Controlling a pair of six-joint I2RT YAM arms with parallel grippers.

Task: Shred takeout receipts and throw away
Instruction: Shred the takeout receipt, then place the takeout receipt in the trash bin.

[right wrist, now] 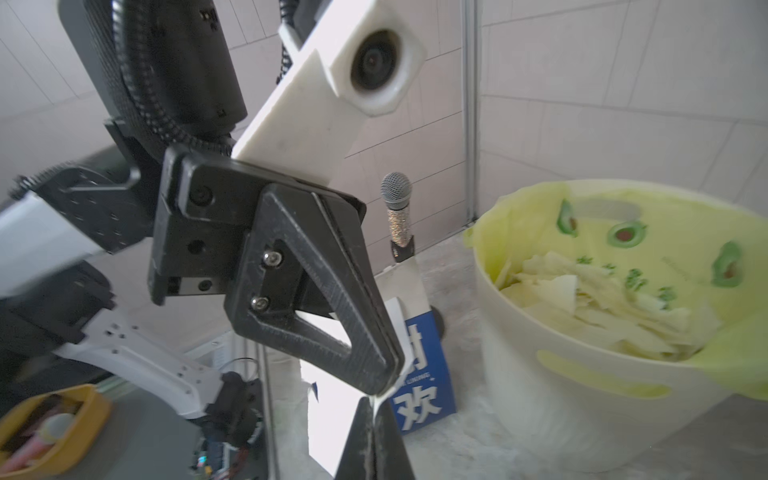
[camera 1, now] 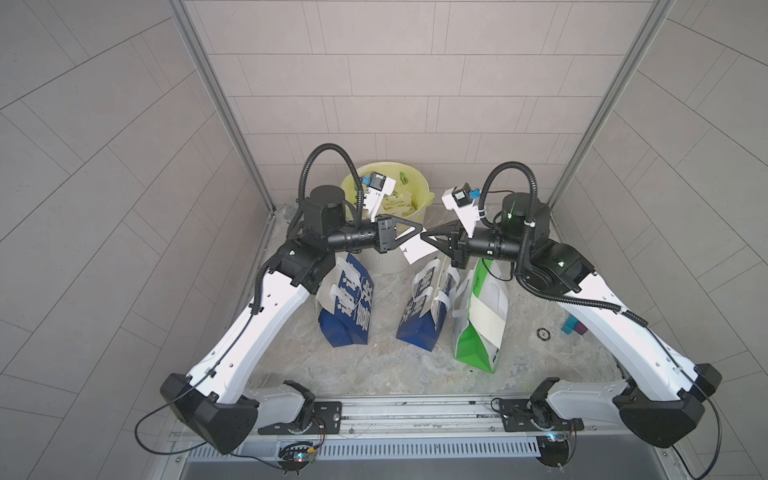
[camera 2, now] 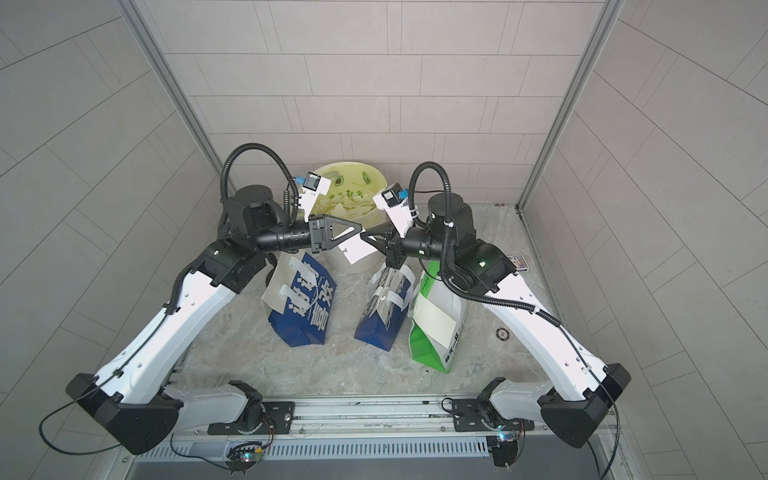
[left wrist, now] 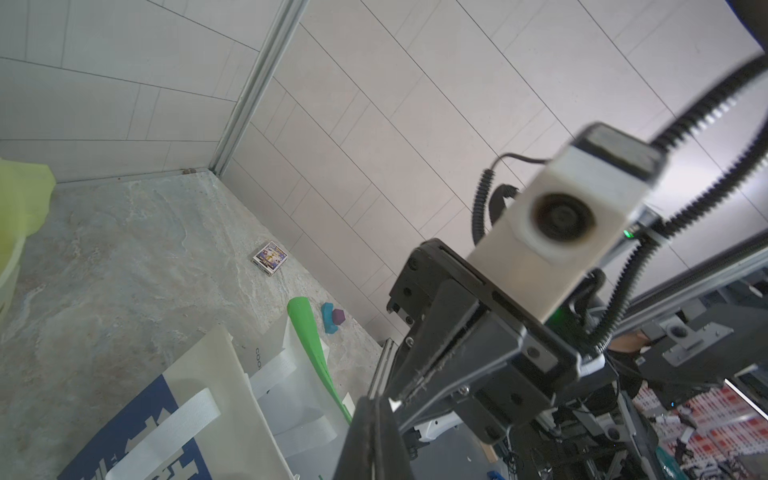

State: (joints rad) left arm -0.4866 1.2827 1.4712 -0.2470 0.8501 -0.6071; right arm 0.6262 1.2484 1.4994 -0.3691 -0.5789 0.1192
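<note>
You have both grippers clamped shut on the same takeout receipt [camera 1: 417, 250]. The left gripper [camera 1: 420, 228] and the right gripper [camera 1: 421, 237] pinch its upper edge with their tips almost touching. The slip hangs in the air on the near side of the bin [camera 1: 385, 262], above the gap between the bin and the bags, not over the opening. The likeliest failure is a pull that slides the thin paper out of one gripper instead of tearing it, since each bite looks small, so part the tips across the edge rather than along it. With the tips this close, a careless twist could knock one gripper against the other. If you let go here, the pieces would probably drop onto the surface or into the top of the middle blue bag [camera 1: 419, 316] just below, so carry them over the liner first. A pale slip [camera 1: 485, 316] on the green bag [camera 1: 469, 353] looks like another receipt waiting.
</note>
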